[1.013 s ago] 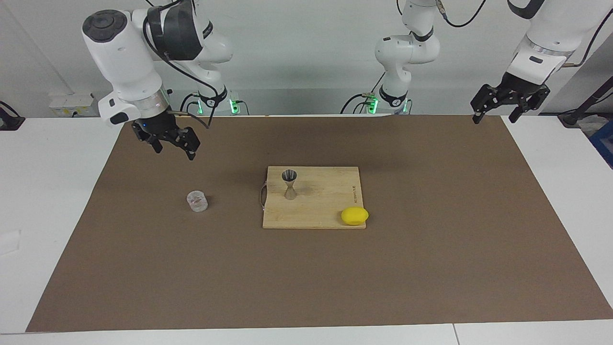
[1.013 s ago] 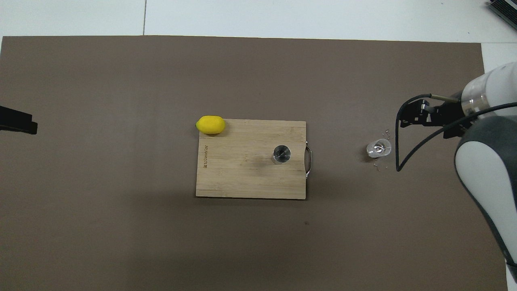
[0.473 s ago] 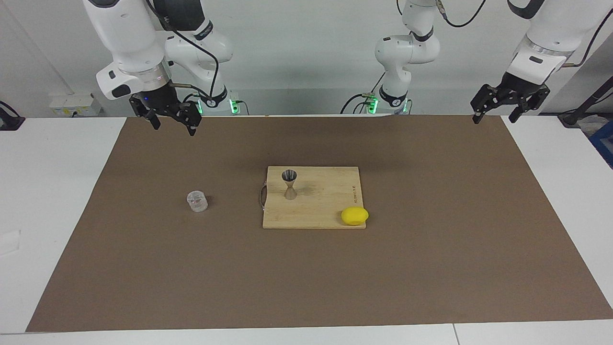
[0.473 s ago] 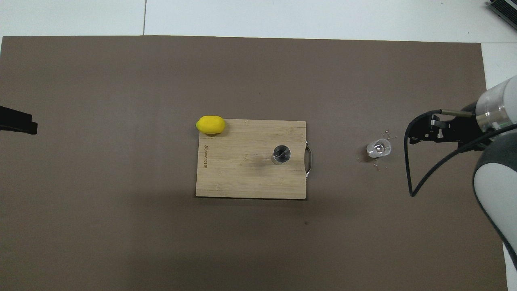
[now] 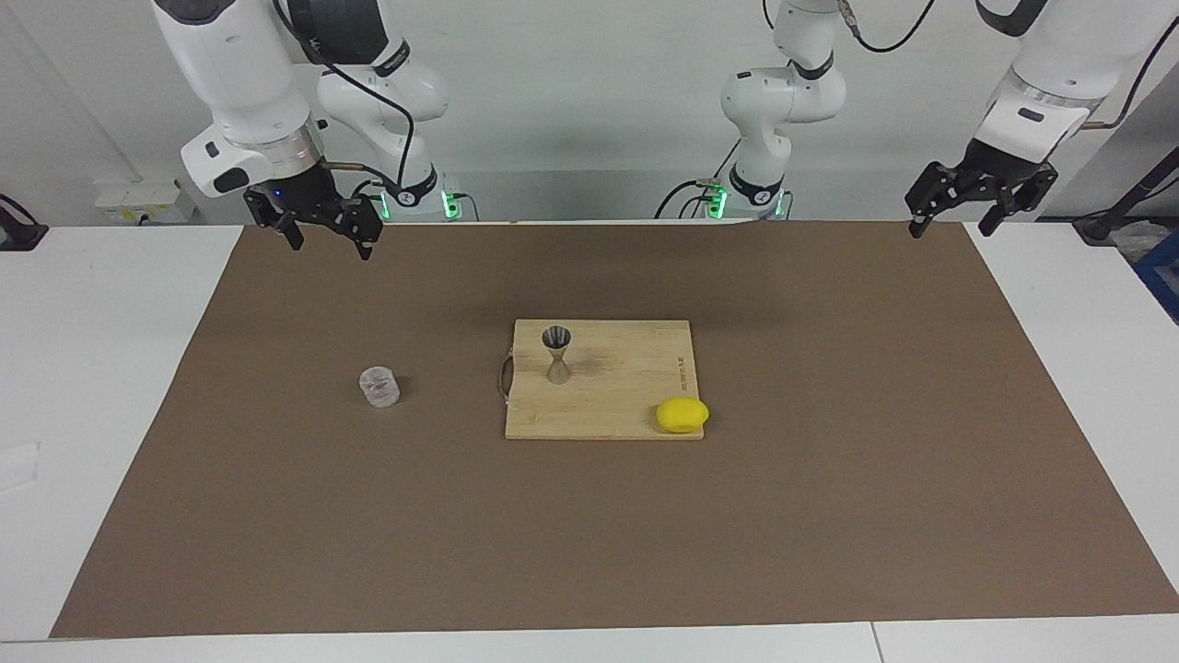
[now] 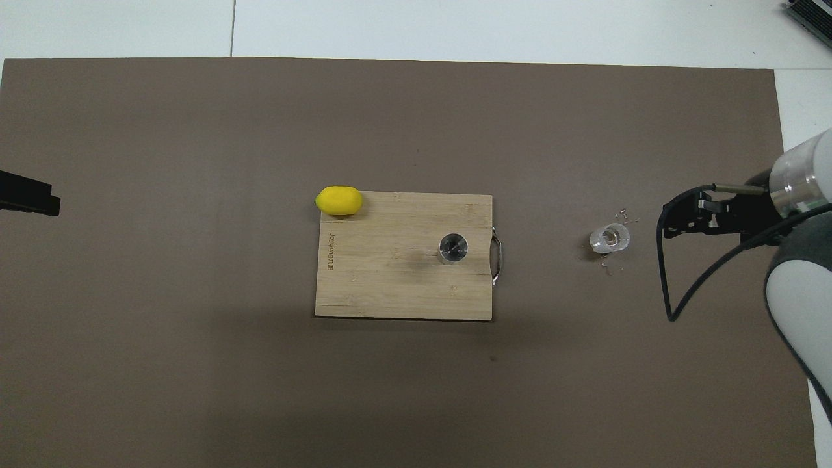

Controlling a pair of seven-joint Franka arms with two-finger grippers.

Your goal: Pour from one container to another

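Note:
The small clear glass tumbler stands upright on the brown mat, toward the right arm's end of the table. The grey metal hourglass jigger stands upright on the wooden cutting board, near its handle end. My right gripper hangs open and empty, high over the mat's edge at the right arm's end, well clear of the tumbler. The left gripper waits open and empty over the middle of the mat's side at the left arm's end.
A yellow lemon lies at the board's corner toward the left arm's end. Tiny specks lie scattered on the mat around the tumbler. The brown mat covers most of the white table.
My right gripper has risen and drawn back from above the tumbler toward the robots' edge of the mat. Tumbler, jigger and left arm have not moved.

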